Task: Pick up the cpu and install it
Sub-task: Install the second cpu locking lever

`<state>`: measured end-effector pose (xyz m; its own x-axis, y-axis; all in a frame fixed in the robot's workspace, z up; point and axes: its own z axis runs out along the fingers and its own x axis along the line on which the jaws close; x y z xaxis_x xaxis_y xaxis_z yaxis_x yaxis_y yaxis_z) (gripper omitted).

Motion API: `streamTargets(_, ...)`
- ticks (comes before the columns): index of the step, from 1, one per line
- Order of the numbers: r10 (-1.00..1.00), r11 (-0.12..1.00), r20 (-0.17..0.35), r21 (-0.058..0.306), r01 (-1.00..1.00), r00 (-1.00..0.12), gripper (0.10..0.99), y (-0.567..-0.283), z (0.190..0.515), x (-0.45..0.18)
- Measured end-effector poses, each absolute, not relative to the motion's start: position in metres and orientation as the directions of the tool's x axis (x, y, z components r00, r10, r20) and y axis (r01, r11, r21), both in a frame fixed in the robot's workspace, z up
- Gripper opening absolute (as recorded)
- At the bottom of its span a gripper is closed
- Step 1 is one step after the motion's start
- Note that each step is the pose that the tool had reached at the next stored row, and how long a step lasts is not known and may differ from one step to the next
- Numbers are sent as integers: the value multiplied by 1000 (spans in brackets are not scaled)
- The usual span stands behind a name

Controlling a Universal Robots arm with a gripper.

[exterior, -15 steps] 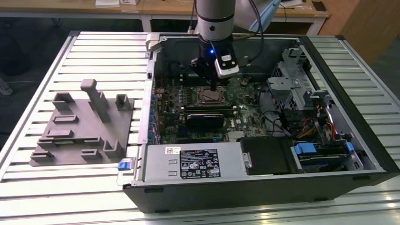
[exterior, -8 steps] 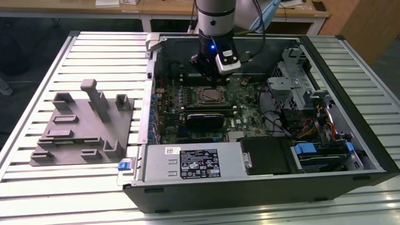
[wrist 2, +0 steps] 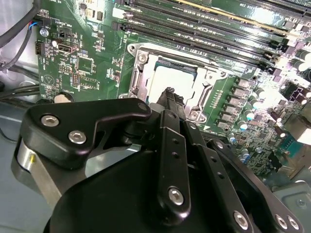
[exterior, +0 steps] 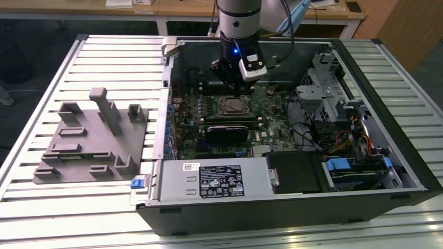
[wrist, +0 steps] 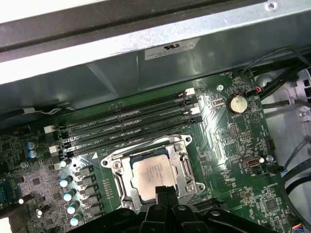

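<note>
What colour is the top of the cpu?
Silver-grey; the cpu shows best in the first wrist view.

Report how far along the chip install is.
Mostly done, it seems: the cpu already lies in the metal-framed socket on the green board in both wrist views. The gripper hovers right over it. The socket's frame looks lowered over the chip.

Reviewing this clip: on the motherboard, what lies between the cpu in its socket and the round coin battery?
In the first wrist view, the socket's metal frame borders the cpu; past it, only green board with small components reaches the coin battery. The memory slots lie off to one side.
</note>
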<state>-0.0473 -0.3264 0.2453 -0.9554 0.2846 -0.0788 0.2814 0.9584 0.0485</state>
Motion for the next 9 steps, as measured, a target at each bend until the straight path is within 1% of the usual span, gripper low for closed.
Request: streamTargets(9,284,958,-79,48,281,-955,106,-329,245,-47)
